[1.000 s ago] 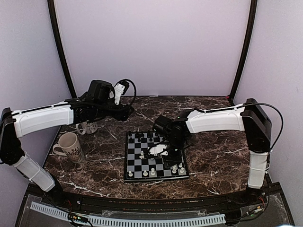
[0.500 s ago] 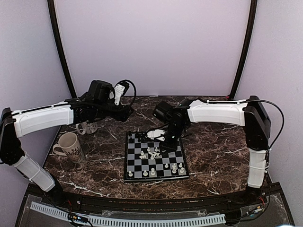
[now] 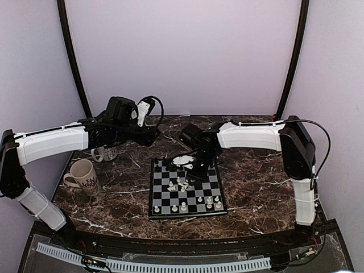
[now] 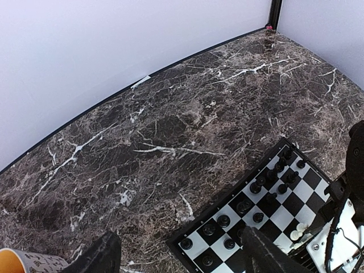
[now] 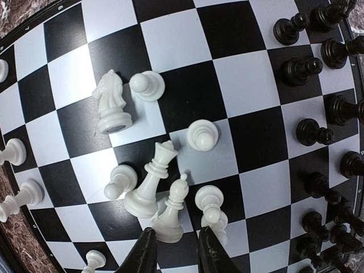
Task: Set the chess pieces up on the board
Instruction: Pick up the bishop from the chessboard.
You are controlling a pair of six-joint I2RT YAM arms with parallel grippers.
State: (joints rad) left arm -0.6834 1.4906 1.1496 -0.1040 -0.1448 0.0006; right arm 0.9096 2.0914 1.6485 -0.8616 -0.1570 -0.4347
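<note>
The board (image 3: 196, 196) lies in the table's middle. Black chess pieces (image 3: 170, 165) stand upright on its two far rows. Several white pieces (image 3: 181, 183) are clustered mid-board, and a few more white pieces (image 3: 213, 202) stand near the front edge. In the right wrist view the white cluster (image 5: 159, 187) has a queen, a bishop and a knight lying tipped among pawns; black pieces (image 5: 318, 136) line the right side. My right gripper (image 5: 176, 230) hovers just above the tipped bishop, slightly open and empty. My left gripper (image 4: 179, 250) is wide open and empty, held above the table left of the board's far corner (image 4: 282, 219).
A beige patterned mug (image 3: 84, 176) stands at the left of the table. A second mug (image 3: 104, 153) sits behind it under the left arm, its rim showing in the left wrist view. Walls enclose the marble table on three sides.
My right gripper has drawn back from the board's middle toward its far edge, uncovering the white cluster. The left arm has not moved.
</note>
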